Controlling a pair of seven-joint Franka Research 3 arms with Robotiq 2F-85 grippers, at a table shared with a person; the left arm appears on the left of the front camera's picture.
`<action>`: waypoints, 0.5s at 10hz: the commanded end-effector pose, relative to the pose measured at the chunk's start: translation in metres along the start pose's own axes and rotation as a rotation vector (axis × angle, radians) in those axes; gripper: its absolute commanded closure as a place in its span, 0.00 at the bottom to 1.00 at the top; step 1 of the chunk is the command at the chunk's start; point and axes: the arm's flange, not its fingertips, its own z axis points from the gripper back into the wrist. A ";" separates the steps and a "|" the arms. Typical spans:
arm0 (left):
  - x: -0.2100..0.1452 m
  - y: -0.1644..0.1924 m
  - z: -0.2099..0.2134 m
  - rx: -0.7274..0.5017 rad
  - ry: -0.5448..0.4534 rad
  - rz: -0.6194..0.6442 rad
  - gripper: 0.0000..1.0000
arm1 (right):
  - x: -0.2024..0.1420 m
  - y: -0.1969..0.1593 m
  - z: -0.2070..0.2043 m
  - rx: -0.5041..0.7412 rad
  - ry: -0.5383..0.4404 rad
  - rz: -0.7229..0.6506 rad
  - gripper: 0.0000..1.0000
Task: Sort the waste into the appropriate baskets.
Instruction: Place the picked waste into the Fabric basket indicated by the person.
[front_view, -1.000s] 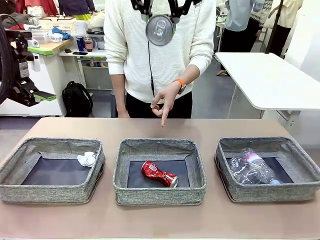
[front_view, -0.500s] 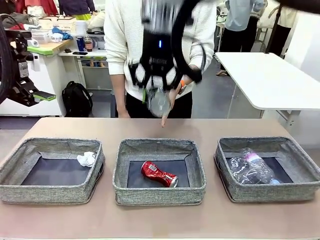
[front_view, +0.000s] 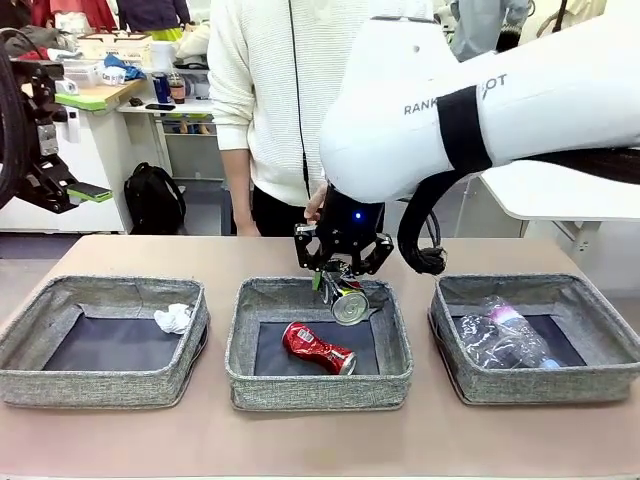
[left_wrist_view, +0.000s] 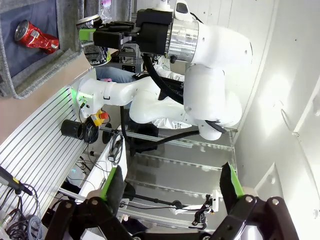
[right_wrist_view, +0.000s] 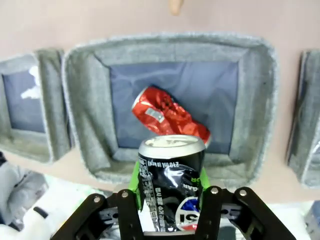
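My right gripper (front_view: 338, 289) is shut on a dark blue-black can (front_view: 349, 302), tilted, just above the back of the middle basket (front_view: 318, 385). In the right wrist view its green pads press both sides of that can (right_wrist_view: 170, 182). On the middle basket's (right_wrist_view: 170, 44) dark floor below lies a crushed red can (right_wrist_view: 168, 116) (front_view: 318, 347). A white tissue wad (front_view: 175, 318) rests in the left basket (front_view: 100, 385). A clear plastic bottle (front_view: 503, 338) lies in the right basket (front_view: 540, 385). My left gripper (left_wrist_view: 171, 175) is open and holds nothing, raised off to the table's left.
A person in a white sweater (front_view: 260, 90) stands at the far side of the table, a fingertip (right_wrist_view: 175, 6) near the table's far edge. My right arm (front_view: 480, 110) spans the upper right. The table strip (front_view: 320, 440) in front of the baskets is bare.
My right arm has come down from high up, carrying the dark can to just over the middle basket. The person's pointing hand is now partly hidden behind the arm.
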 end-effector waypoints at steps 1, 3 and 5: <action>-0.002 -0.003 -0.001 -0.019 0.003 -0.004 0.00 | 0.001 0.000 0.011 0.047 -0.006 0.019 0.55; -0.002 -0.003 -0.001 -0.019 0.003 -0.004 0.00 | 0.001 0.000 0.010 0.033 -0.002 0.004 0.55; -0.002 -0.003 -0.001 -0.019 0.003 -0.004 0.00 | 0.002 -0.002 0.011 0.026 -0.017 -0.010 0.03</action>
